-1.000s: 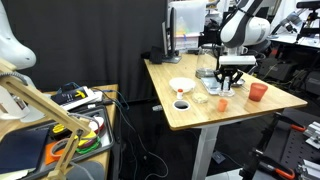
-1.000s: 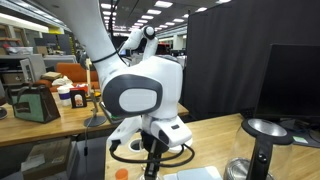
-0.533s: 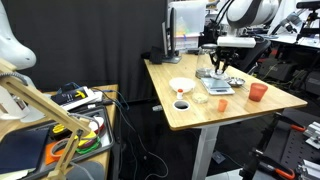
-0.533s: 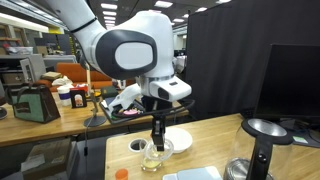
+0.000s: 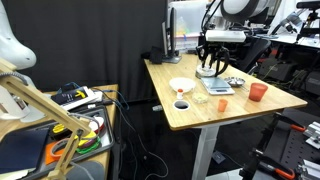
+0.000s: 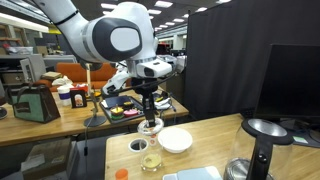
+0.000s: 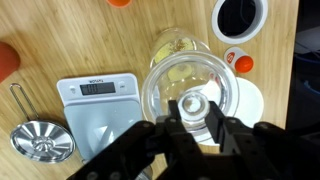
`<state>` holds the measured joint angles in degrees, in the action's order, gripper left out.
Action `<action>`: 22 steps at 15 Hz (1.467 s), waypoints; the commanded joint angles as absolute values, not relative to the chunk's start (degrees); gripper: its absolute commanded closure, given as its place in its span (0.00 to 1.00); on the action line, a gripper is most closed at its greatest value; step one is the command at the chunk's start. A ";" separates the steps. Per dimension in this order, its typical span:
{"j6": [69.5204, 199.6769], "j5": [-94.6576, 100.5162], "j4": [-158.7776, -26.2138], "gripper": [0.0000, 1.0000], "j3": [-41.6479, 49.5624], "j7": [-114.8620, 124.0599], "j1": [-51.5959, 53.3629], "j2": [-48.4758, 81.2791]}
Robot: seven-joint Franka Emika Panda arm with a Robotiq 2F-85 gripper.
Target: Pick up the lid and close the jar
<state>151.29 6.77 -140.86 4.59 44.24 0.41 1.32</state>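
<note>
Two jaws are clamped on the knob of the clear glass lid [image 7: 188, 85]. The lid lies flat, knob up, in the air above the open jar [image 6: 150, 160]. Something pale yellow sits in the jar, hard to make out. A white bowl [image 6: 176, 140] stands beside it on the surface [image 7: 60, 40].

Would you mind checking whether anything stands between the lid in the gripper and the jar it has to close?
Nothing visible does. The gripper holds the lid in the air above the jar, with only open space between them in an exterior view. The white bowl sits beside the jar, off that path.
</note>
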 commanded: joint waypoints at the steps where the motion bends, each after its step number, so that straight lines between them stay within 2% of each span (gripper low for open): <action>1: 149.87 9.09 -137.58 0.92 3.34 45.27 0.27 4.09; 22: 147.67 6.33 -129.44 0.92 5.19 42.08 1.96 17.40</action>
